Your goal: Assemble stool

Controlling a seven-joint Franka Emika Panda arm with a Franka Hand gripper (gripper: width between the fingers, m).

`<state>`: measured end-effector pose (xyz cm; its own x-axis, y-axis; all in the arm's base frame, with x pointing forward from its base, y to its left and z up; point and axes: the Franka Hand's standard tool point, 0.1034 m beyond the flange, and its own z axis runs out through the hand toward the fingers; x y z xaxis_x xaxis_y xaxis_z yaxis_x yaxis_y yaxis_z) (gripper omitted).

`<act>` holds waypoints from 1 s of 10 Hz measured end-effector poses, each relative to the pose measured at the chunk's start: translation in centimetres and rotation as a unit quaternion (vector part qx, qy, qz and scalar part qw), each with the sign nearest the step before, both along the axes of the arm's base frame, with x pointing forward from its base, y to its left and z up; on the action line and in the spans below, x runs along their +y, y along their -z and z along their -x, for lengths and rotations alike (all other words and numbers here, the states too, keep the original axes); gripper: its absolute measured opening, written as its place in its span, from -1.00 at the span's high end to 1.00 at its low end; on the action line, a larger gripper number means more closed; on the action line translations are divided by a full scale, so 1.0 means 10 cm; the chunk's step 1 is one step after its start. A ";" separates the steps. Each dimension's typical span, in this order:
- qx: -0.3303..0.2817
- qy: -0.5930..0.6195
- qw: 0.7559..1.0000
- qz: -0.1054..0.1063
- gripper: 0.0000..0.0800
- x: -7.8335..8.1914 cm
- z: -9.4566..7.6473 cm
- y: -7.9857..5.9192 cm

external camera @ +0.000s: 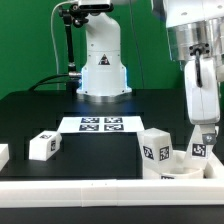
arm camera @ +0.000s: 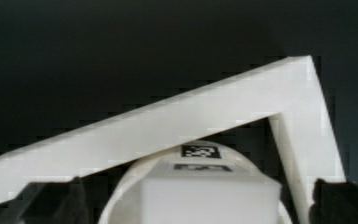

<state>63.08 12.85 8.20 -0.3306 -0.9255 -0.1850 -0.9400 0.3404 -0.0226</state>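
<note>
At the exterior view's right, my gripper (external camera: 203,140) hangs straight down over an upright white stool leg (external camera: 200,150) with a marker tag. In the wrist view this leg (arm camera: 197,185) stands between my dark fingers (arm camera: 51,200), with a dark gap on each side, so the jaws are open and not touching it. A second tagged leg (external camera: 156,150) stands just beside it. Low between these two legs is a white shape (external camera: 180,174) that may be the seat, largely hidden. Another leg (external camera: 42,146) lies loose at the left, and the end of a rim bar is cut off by the frame's edge.
The marker board (external camera: 100,124) lies at the table's middle in front of the robot base (external camera: 102,70). A long white rim bar (external camera: 100,190) runs along the front edge, and rim bars (arm camera: 211,110) meet in a corner close in front of the leg.
</note>
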 end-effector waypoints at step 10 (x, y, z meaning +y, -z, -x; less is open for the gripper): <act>-0.030 -0.286 0.958 -0.001 -0.62 -0.24 0.04 -0.40</act>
<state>62.66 10.43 12.19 0.2410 -0.9519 -0.1893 -0.9699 -0.2293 -0.0818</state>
